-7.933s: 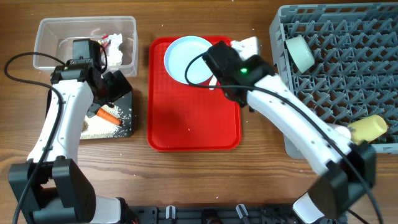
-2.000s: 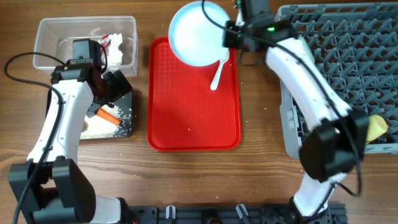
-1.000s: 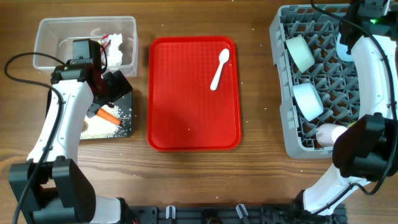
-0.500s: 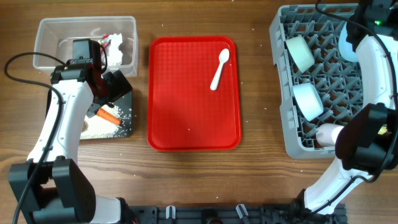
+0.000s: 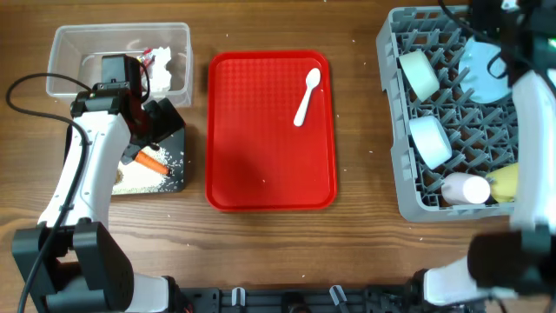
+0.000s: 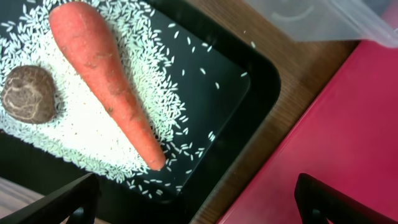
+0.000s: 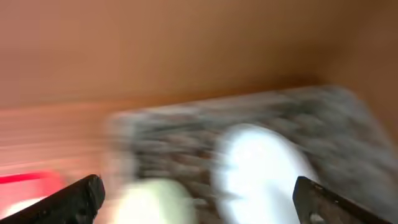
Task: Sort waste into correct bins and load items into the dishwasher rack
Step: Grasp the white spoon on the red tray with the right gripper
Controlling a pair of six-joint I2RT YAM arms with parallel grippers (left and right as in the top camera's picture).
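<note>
The grey dishwasher rack (image 5: 408, 196) holds the pale-blue plate (image 5: 486, 71) on edge towards its back, two bowls (image 5: 420, 74) (image 5: 430, 139), a pink cup (image 5: 465, 188) and a yellow cup (image 5: 506, 181). My right gripper (image 7: 200, 202) is open and empty above the blurred plate (image 7: 261, 168). A white spoon (image 5: 306, 96) lies on the red tray (image 5: 269, 165). My left gripper (image 6: 199, 205) hangs open over the black tray (image 6: 249, 118), which holds the carrot (image 6: 106, 74), rice (image 6: 74, 130) and a brown lump (image 6: 28, 93).
The clear tub (image 5: 78, 52) at the back left holds white tissue and wrappers (image 5: 161, 65). The black tray (image 5: 174, 178) sits in front of it, close to the red tray's left edge. The right wrist view is motion-blurred.
My right gripper has opened and let go of the plate, which now stands in the rack. The right arm has drawn back from it. The left arm has not moved.
</note>
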